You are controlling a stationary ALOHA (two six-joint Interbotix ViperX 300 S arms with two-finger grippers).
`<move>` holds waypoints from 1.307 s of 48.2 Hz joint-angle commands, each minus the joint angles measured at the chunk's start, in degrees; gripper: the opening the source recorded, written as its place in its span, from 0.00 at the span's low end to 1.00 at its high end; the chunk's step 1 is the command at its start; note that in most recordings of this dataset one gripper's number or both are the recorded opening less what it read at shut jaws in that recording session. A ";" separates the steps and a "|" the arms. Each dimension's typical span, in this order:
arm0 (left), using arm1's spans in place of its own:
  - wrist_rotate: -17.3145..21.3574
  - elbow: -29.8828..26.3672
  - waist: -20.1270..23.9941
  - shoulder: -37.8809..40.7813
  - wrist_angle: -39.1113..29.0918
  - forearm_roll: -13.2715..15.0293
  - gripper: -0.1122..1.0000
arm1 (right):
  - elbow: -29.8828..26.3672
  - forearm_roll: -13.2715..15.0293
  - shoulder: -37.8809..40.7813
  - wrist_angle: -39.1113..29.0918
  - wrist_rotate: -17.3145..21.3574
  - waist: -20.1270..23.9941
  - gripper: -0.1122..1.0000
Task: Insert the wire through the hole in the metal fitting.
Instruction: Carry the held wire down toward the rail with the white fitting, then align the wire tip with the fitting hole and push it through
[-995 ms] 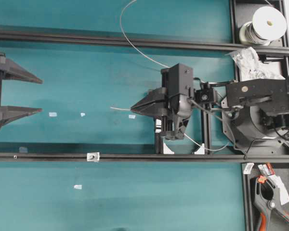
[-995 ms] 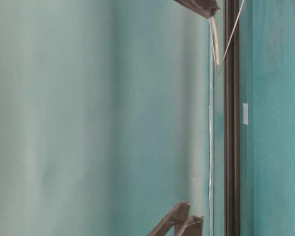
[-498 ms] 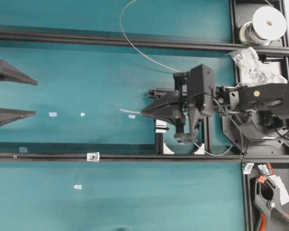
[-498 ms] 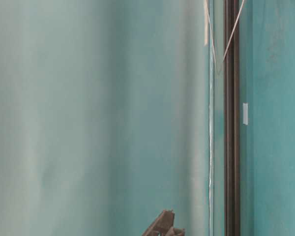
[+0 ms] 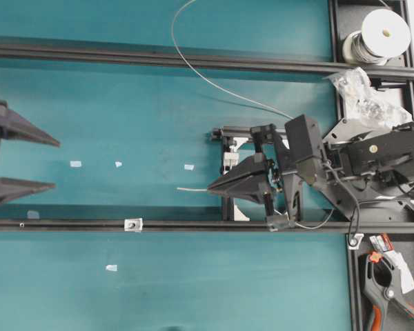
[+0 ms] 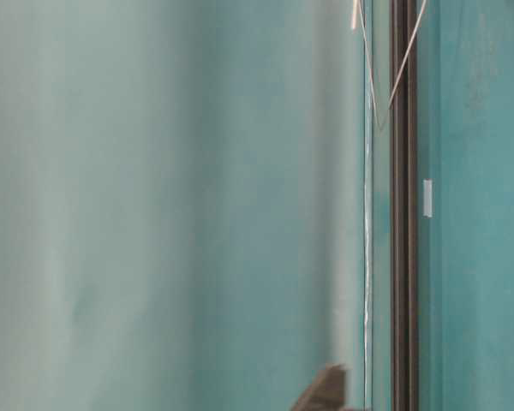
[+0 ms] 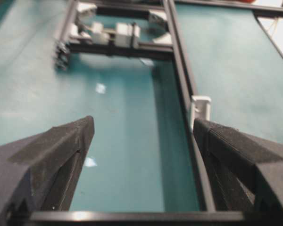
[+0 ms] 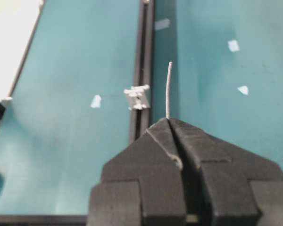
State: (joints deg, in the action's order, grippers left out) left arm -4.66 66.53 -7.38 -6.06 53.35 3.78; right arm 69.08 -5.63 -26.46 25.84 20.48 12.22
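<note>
Hole in metal fitting [image 5: 132, 224] isn't resolving. Right hand [image 5: 210, 189] is pinching wire [image 8: 168, 89], tip poking out, fitting sitting ahead on rail [image 5: 69, 225]. Left hand [image 5: 54, 165] is gaping wide.

A thin wire [image 6: 370, 60] runs beside a dark rail [image 6: 403, 257] on teal surface (a blurred claw [image 6: 325, 396] below).

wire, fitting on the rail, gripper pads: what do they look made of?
The wire: likely bare metal, thin, silvery-grey, holding a slight bend. The metal fitting: looks like bright plated or bare metal, squarish and pale silver against the black rail. Pads on the right gripper: matte black, grainy texture, probably foam or rubber; cannot tell which.
</note>
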 commanded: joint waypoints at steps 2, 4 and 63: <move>-0.62 -2.02 -1.76 2.29 1.93 0.18 0.81 | -0.62 -0.35 1.23 2.64 -0.18 1.67 0.10; -0.62 -2.46 -2.46 2.99 2.29 0.18 0.81 | -0.53 -0.79 1.85 3.16 -0.18 2.20 0.10; -5.36 -8.79 -9.40 20.48 10.72 0.53 0.62 | -2.64 -41.13 22.85 24.52 -19.51 26.54 0.10</move>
State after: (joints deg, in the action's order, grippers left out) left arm -9.93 58.80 -16.44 14.68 63.46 4.13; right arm 67.24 -46.67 -3.87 49.75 1.05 38.41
